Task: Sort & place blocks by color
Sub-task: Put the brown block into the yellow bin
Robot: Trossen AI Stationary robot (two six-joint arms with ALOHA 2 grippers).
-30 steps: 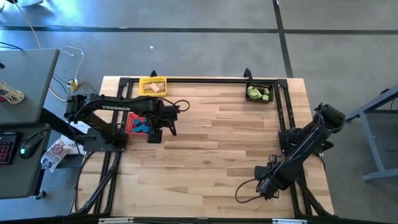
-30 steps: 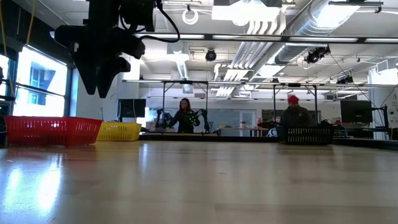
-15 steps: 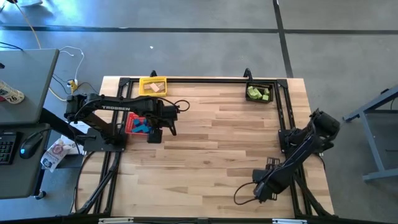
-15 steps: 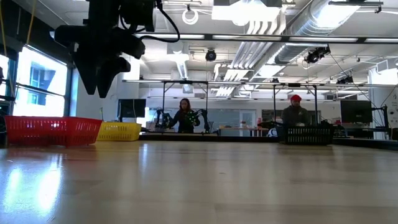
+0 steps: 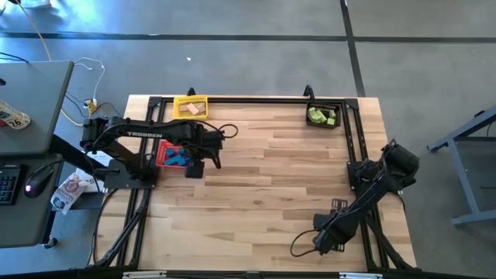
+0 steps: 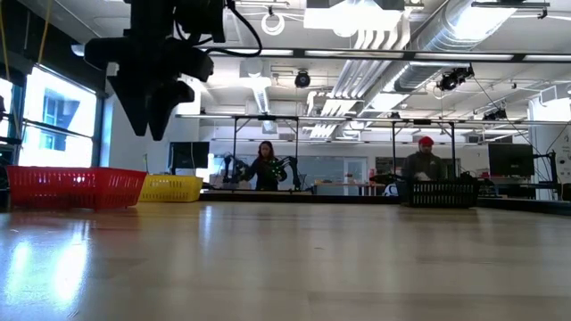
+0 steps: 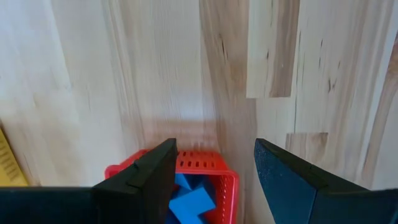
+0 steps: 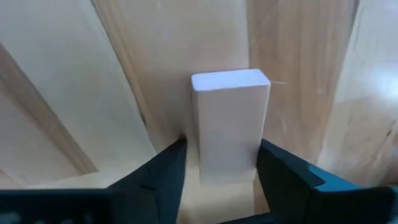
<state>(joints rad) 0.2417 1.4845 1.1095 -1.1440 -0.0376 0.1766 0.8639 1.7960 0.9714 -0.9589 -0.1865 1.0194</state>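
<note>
Item 1: right gripper (image 8: 221, 169), at the table's (image 5: 271, 186) near right corner.
- The pale tan wooden bar block (image 8: 230, 118) lay directly ahead of the gripper, its near end between the two dark fingers (image 8: 165, 171).
- The bar's long axis ran straight away from the gripper, so the jaws flanked its narrow width.
- The jaws stood narrow, close against both sides of the bar. I could not tell whether they had actually clamped it.
- This arm was plainly the nearer one; the other was well apart, across the table.
- I judged the coming move to be a lift, once the grip was sure.

Item 2: left gripper (image 7: 214, 163), jaws half open and holding nothing.
- It hung above the small red mesh basket (image 7: 202, 165), which sat just below and ahead of it.

Item 3: count of baskets, three.
- The red one held the blue wooden blocks (image 7: 189, 202). I saw at least two, though the fingers hid much of the basket.
- The small yellow mesh basket (image 5: 191, 107) sat beyond the left gripper, with tan blocks (image 5: 194, 110) in it.
- The small black mesh basket (image 5: 324, 116) sat far ahead of the right gripper, with light green blocks (image 5: 316, 116) in it.
- The overhead view was too small for me to count the tan or green blocks.

Item 4: blocks outside the baskets, one that I could find, the tan bar. It belonged in the yellow basket.
</note>
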